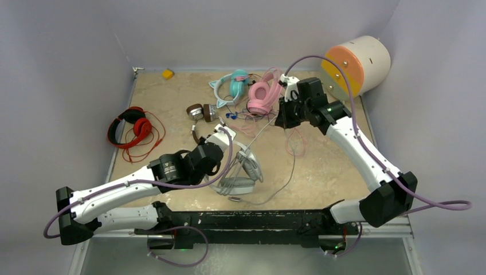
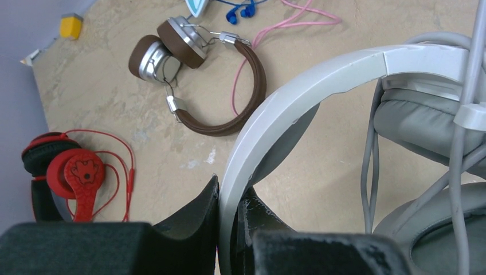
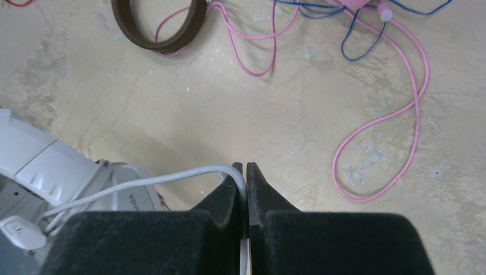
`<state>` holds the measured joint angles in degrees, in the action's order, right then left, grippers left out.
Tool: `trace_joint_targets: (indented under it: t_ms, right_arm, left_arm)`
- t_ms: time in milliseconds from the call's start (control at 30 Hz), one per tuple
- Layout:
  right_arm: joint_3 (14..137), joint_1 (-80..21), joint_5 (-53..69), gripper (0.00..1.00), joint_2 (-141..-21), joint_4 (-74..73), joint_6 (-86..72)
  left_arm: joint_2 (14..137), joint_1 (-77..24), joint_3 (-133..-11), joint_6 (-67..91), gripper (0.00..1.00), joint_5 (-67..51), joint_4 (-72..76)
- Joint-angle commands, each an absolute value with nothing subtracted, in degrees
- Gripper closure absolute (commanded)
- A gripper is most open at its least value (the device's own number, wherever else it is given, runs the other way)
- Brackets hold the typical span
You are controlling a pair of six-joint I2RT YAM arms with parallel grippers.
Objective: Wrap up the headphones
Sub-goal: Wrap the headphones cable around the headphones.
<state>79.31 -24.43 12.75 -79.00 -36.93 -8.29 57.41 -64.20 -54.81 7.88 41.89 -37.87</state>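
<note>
My left claw (image 2: 228, 197) is closed on the grey-white plastic headband (image 2: 298, 91) of the grey-white over-ear headphones (image 1: 243, 172), which it holds up above the front middle of the tan table (image 3: 172, 114). My right claw (image 3: 245, 169) pinches their thin grey-white cable (image 3: 166, 179) between its tips, above the tabletop. The pink padded headphones (image 1: 262, 94) lie at the far middle, with the brown pair with silver cups (image 2: 172, 51) to their left and the blue cord (image 3: 358, 48) between. A cream cylinder tub (image 1: 355, 63) with an orange end lies on its side in the far right corner; I cannot tell what it holds.
</note>
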Motion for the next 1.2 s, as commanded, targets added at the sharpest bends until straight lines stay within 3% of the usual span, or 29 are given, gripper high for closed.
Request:
trace_joint_targets:
  t_ms: [0, 167, 267, 500, 733, 833, 1000, 1167]
  right_arm:
    - [74.19, -23.83, 13.58, 1.0, -78.08, -29.02, -7.76]
    - [66.78, -23.86, 18.21, 1.0, -75.2, -18.62, -9.34]
    - [61.66, -23.89, 24.07, 0.98, -73.31, -10.96, -10.44]
    - [46.7, -23.94, 38.35, 0.82, -68.88, 16.06, -16.57]
    - [37.8, -25.15, 41.12, 0.8, -73.38, 32.41, -21.27]
    - [36.65, -26.91, 40.88, 0.78, -75.0, 34.11, -21.49]
    - [32.49, -32.47, 36.73, 0.75, -73.56, 37.64, -21.75]
    - [27.9, -37.87, 35.12, 0.73, -70.95, 43.86, -23.99]
  left_arm:
    - [54.94, -64.6, -59.93, 15.05, 1.0, 35.89, -40.12]
    - [51.52, -64.6, -64.68, 23.38, 1.0, 26.84, -40.6]
    - [50.02, -64.53, -67.38, 30.65, 1.0, 27.22, -41.35]
    - [51.51, -64.25, -74.0, 45.72, 1.0, 27.81, -44.45]
    - [57.05, -62.68, -81.93, 49.44, 1.0, 25.77, -45.29]
    - [59.66, -58.35, -84.73, 47.75, 1.0, 22.21, -44.05]
    - [65.13, -42.17, -87.8, 44.48, 1.0, 4.17, -40.12]
    - [72.6, -36.55, -98.49, 43.03, 1.0, 1.32, -41.22]
